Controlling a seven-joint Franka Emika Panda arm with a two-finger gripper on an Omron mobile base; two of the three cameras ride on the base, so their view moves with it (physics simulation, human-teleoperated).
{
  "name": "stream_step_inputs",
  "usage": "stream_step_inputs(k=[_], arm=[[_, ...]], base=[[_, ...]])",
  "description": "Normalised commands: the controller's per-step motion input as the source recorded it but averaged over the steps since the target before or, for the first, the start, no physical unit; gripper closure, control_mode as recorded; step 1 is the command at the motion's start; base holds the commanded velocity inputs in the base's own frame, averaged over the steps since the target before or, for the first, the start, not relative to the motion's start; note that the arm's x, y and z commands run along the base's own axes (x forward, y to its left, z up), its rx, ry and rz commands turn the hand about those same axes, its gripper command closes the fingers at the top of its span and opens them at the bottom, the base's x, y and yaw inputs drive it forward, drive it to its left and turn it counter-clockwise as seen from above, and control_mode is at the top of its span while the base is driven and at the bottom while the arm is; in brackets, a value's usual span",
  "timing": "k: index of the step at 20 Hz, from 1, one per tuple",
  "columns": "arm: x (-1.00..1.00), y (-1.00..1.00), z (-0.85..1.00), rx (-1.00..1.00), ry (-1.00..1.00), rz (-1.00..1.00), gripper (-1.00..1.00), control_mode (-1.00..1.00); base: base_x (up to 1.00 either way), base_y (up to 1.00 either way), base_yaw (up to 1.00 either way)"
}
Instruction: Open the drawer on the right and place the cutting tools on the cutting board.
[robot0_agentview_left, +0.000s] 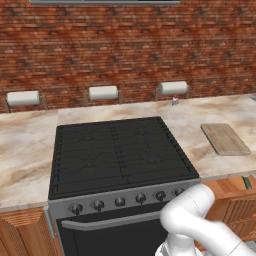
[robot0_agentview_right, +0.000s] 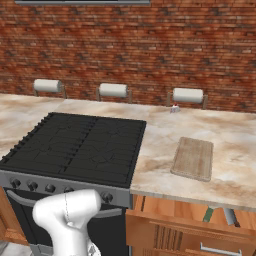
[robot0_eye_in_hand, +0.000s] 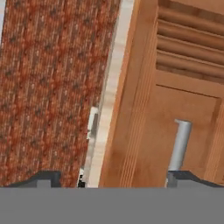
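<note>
The wood-grain drawer (robot0_agentview_right: 170, 227) on the right stands pulled out below the counter edge. Inside it lie the cutting tools: one with a green part (robot0_agentview_right: 208, 215) and a dark grey one (robot0_agentview_right: 229, 216); the green one (robot0_agentview_left: 246, 182) also peeks out in the left base view. On the counter to the right of the stove lies the light-tan cutting board (robot0_agentview_left: 225, 139) (robot0_agentview_right: 192, 158), with nothing on it. In the hand view my gripper (robot0_eye_in_hand: 116, 178) is open, its fingertips (robot0_eye_in_hand: 43, 177) far apart and holding nothing. The drawer's grey handle (robot0_eye_in_hand: 179, 144) sits just beyond the right fingertip, on the drawer front (robot0_eye_in_hand: 148, 131).
A black stove (robot0_agentview_left: 117, 150) fills the middle of the beige counter (robot0_agentview_right: 235, 145), with a grey oven handle (robot0_agentview_left: 110, 222) below its knobs. Three paper-towel rolls (robot0_agentview_left: 103, 92) line the brick wall. A small shaker (robot0_agentview_left: 175, 101) stands at the back of the counter.
</note>
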Motion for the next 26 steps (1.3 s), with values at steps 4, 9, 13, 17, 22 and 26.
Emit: stream_step_inputs(k=[4, 9, 13, 17, 22, 26], arm=[[0.28, 0.48, 0.67, -0.24, -0.06, 0.09, -1.0, -1.0], [0.29, 0.49, 0.5, -0.33, -0.01, 0.09, -1.0, -1.0], [0.3, 0.42, 0.37, -0.37, 0.0, 0.11, -1.0, -1.0], [0.44, 0.34, 0.41, -0.39, 0.01, 0.12, -1.0, -1.0], [0.53, 0.2, 0.46, -0.38, 0.1, 0.1, -1.0, -1.0], [0.57, 0.14, 0.37, -0.37, 0.26, 0.06, -1.0, -1.0]], base=[[0.0, 0.0, 0.0], [0.0, 0.0, 0.0], [0.0, 0.0, 0.0], [0.0, 0.0, 0.0], [0.0, 0.0, 0.0], [0.0, 0.0, 0.0]])
